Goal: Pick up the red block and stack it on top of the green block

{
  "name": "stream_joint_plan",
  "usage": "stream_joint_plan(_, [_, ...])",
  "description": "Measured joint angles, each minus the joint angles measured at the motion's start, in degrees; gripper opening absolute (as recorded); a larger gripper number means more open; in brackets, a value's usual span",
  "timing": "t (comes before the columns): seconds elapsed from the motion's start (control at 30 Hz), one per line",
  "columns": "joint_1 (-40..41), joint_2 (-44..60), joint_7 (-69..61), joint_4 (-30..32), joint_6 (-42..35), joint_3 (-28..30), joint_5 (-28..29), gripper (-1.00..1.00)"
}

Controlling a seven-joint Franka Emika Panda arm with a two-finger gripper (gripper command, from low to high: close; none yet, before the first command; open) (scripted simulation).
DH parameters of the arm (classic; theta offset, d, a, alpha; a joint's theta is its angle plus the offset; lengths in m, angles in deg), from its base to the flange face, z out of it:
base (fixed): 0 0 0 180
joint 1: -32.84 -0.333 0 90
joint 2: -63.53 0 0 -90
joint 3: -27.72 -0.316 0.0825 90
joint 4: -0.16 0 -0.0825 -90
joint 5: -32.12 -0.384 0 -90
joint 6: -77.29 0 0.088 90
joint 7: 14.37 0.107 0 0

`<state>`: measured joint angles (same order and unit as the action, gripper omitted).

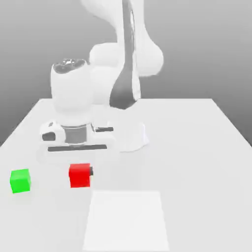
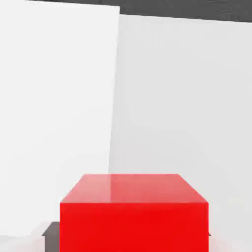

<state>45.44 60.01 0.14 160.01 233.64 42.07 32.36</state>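
The red block (image 1: 79, 175) (image 2: 133, 211) rests on the white table, a small glossy cube. My gripper (image 1: 80, 172) comes down on it from above and is shut on it. One dark fingertip (image 1: 91, 172) shows at the block's side towards the exterior view's right, and in the hand view dark fingertips (image 2: 51, 232) flank the cube. The green block (image 1: 20, 180), a cube of about the same size, sits apart towards the exterior view's left, at nearly the same depth. I cannot tell whether the red block still touches the table.
A brighter white rectangular patch (image 1: 128, 221) (image 2: 54, 123) lies flat on the table (image 1: 197, 147) in front of the red block. The arm's base (image 1: 133, 138) stands behind it, near the table's middle.
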Motion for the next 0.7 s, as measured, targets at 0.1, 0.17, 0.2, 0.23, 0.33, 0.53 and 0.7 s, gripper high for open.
stream_joint_plan(0.1, [4.57,0.64,-7.60,-2.12,-1.51,2.99,0.11,-1.00])
stream_joint_plan(0.17, [7.63,1.06,-12.63,-3.54,-2.51,4.85,0.25,-1.00])
stream_joint_plan(0.2, [9.17,1.26,-15.13,-4.25,-3.01,5.76,0.33,-1.00])
stream_joint_plan(0.23, [10.72,1.47,-17.62,-4.95,-3.51,6.66,0.43,-1.00])
stream_joint_plan(0.33, [15.26,2.42,-24.66,-6.93,-4.55,8.93,0.39,-1.00])
stream_joint_plan(0.53, [18.38,11.20,-32.20,-7.99,2.70,4.20,-7.43,-1.00])
stream_joint_plan(0.7, [19.50,14.06,-34.15,-8.11,5.19,2.53,-10.10,1.00])
